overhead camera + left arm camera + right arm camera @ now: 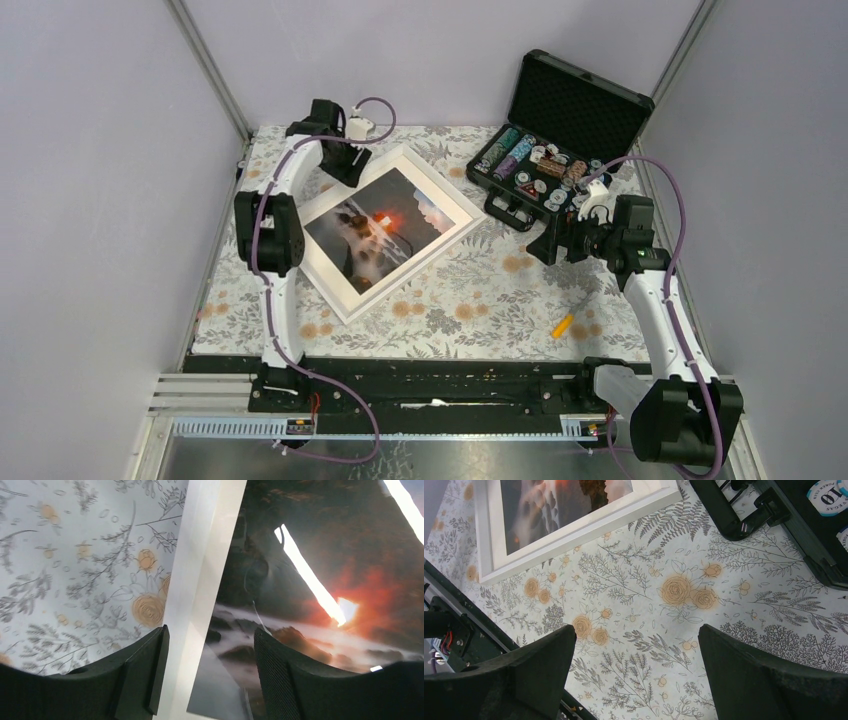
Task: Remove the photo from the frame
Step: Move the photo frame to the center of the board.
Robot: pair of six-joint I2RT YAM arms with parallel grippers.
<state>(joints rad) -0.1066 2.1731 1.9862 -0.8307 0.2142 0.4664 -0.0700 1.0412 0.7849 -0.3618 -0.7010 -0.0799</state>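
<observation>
While the frame is lying flat on the flowered cloth, turned at a slant on the left half of the table, the photo is sitting inside it, face up, with the orange sun showing at its middle. The left gripper is reaching down at the frame's far-left edge, its fingers standing apart and straddling the white border: one is hanging over the cloth, the other over the photo, and neither is pinching anything. Strips of light are glaring across the picture's surface in the left wrist view. The right gripper is hovering over the cloth between the frame and the case, jaws spread wide and holding nothing. The black case is standing open at the far right, its foam-lined lid tilting back; poker chips are filling its lower half in rows, with some lying loose on top. A small orange thing is lying on the cloth near the right arm
</observation>
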